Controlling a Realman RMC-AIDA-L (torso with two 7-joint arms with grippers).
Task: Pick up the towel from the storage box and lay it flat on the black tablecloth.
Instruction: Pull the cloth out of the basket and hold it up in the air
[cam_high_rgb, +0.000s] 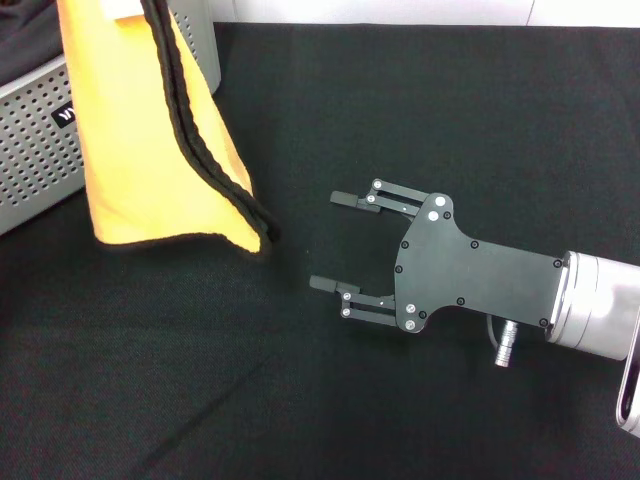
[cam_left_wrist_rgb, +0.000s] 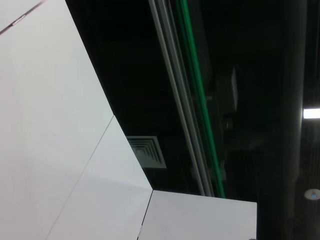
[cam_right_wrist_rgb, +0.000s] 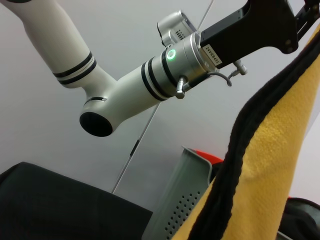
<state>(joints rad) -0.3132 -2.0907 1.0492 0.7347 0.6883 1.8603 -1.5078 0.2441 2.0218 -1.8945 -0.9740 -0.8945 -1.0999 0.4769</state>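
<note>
The towel (cam_high_rgb: 140, 130) hangs in the air with its yellow-orange side and black edging showing, and its lower edge is clear of the black tablecloth (cam_high_rgb: 420, 120) beside the storage box (cam_high_rgb: 40, 130). Its top runs out of the head view. In the right wrist view the left arm reaches down from above, and my left gripper (cam_right_wrist_rgb: 306, 17) holds the top of the towel (cam_right_wrist_rgb: 270, 170). My right gripper (cam_high_rgb: 330, 241) is open and empty, low over the tablecloth, a short way right of the towel's lower corner.
A dark cloth (cam_high_rgb: 20, 40) lies in the grey perforated storage box at the far left. The box's wall (cam_right_wrist_rgb: 187, 200) stands behind the towel in the right wrist view. The left wrist view shows only ceiling and wall.
</note>
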